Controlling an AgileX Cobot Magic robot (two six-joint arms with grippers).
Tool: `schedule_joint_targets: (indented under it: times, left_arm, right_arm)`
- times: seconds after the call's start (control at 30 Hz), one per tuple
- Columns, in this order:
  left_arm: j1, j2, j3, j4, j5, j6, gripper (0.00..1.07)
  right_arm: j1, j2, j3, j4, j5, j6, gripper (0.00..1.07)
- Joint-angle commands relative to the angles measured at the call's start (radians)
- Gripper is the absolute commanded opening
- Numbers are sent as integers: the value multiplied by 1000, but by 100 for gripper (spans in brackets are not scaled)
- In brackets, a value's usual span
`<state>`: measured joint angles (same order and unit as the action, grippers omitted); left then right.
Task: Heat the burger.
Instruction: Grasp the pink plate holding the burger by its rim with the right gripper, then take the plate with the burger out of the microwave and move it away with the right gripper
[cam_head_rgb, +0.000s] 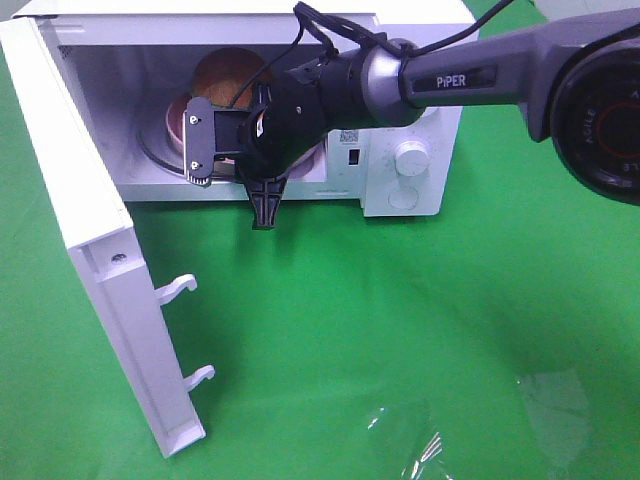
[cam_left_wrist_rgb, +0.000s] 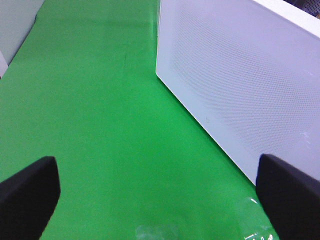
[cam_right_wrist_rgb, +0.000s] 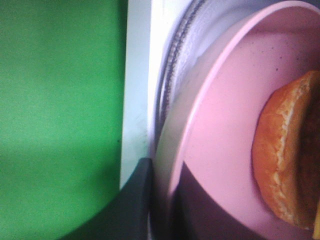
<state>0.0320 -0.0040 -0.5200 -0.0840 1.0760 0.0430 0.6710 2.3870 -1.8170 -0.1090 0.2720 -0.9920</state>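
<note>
so the burger (cam_head_rgb: 228, 78) is sitting on a pink plate (cam_head_rgb: 172, 117) inside the white microwave (cam_head_rgb: 420, 110), on the glass turntable (cam_head_rgb: 160, 155), and the door (cam_head_rgb: 95, 260) is swung wide open toward the left side of the high view. the right arm's fingers (cam_head_rgb: 235, 175) are right at the mouth of the oven, at the front edge of the plate, with the burger further back behind them and not touching either finger. from the high camera both fingers hang together over the oven's front sill, so they're close together but not closed on the burger. the right wrist cam shows the plate rim (cam_right_wrist_rgb: 200, 100) really close, with both dark fingers close together at it, one on each side, and the bun (cam_right_wrist_rgb: 282, 155) off at the far edge of the plate from the fingers; can't tell for sure if the fingers are actually touching the plate. the left arm's fingers (cam_left_wrist_rgb: 160, 192) are well apart from all that, hovering over the green surface (cam_left_wrist_rgb: 100, 100) next to the outer face of the open door (cam_left_wrist_rgb: 240, 75), spread wide with nothing between them. there's also a bit of clear plastic wrap (cam_head_rgb: 430, 440) on the surface near the front.
</note>
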Motion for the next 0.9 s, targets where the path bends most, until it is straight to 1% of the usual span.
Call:
schedule_joint_targets:
  times: [0.03,0.3,0.37,0.4,0.6,0.63,0.67,0.7,0.73,0.77,0.8,0.83,0.87,0.9]
  left_arm:
    - [-5,-16,4,-1,-7,-6,99]
    - [-5,-16,4,-1,-7,-6,99]
    - [-5,-16,4,-1,-7,-6,99]
    - [-5,-16,4,-1,-7,-6,99]
    - [-5,-16,4,-1,-7,-6,99]
    - [-5,-16,4,-1,-7,-6,99]
    - [-5,-16,4,-1,-7,-6,99]
    - [-5,-16,4,-1,-7,-6,99]
    - [-5,-16,4,-1,-7,-6,99]
    - [-5,-16,4,-1,-7,-6,99]
    - [-5,-16,4,-1,-7,-6,99]
    - [-5,-16,4,-1,-7,-6,99]
    - [-5,-16,4,-1,-7,-6,99]
    - [-5,-16,4,-1,-7,-6,99]
  right_arm:
    - [10,-11,-7,7,24,0,0]
    - [21,-33,-6,7,99,-40,0]
    - [21,-43,-4,-6,110,-40,0]
    - [21,-56,-4,-33,114,-39,0]
    - [21,-98,2,-49,112,-39,0]
    - [21,-114,27,-57,89,-40,0]
    - [21,-114,27,-57,89,-40,0]
    - [21,-132,59,-77,68,-40,0]
    - [21,-132,59,-77,68,-40,0]
    - [21,-142,80,-83,55,-43,0]
    - [21,-163,128,-95,13,-44,0]
    - [21,-163,128,-95,13,-44,0]
    - [21,-185,176,-106,-43,-44,0]
    - [21,-185,176,-106,-43,-44,0]
